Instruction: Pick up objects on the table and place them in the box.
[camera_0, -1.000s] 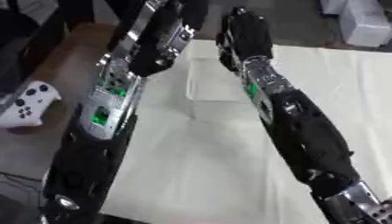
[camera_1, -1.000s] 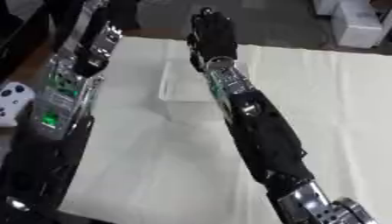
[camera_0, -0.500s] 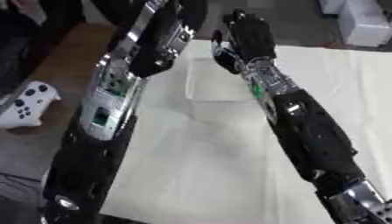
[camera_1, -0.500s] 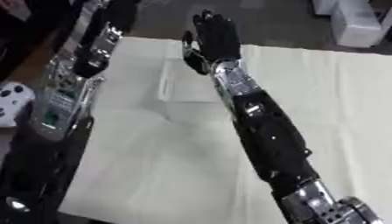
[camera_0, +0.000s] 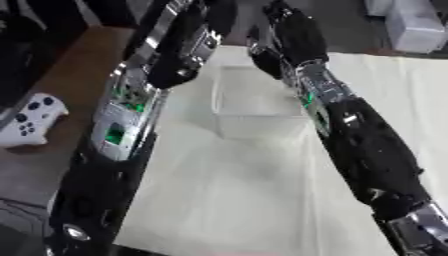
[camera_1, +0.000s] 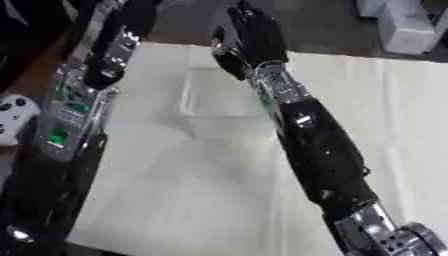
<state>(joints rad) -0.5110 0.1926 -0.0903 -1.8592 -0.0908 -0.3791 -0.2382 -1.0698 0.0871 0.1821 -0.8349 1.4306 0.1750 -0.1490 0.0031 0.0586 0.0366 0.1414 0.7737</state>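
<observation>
Two arms: both black-and-silver robot arms are being stretched forward over the counter (camera_0: 262, 200), which is being covered by a cream cloth.
Right robot hand (camera_1: 249, 37): it is being held above the far end of the box, with its fingers (camera_1: 254, 17) straight and spread apart; nothing is being held in it.
Left robot hand (camera_0: 214, 12): it is being raised near the top edge of the left eye view, just left of the right one; whether its fingers are apart or together cannot be told, as most of it is being cut off by the frame.
Box: a clear, shallow, rectangular plastic box (camera_0: 254, 102) is being kept on the cloth between the two forearms, toward the far side of the counter; nothing can be made out inside it.
Left forearm: green lights (camera_0: 114, 134) are being shown on its silver casing.
Beside the cloth: a white game controller (camera_0: 28, 120) is being left on the brown surface at the left, well apart from the box.
Far edge: white blocky things (camera_1: 398, 25) are being seen beyond the cloth at upper right.
</observation>
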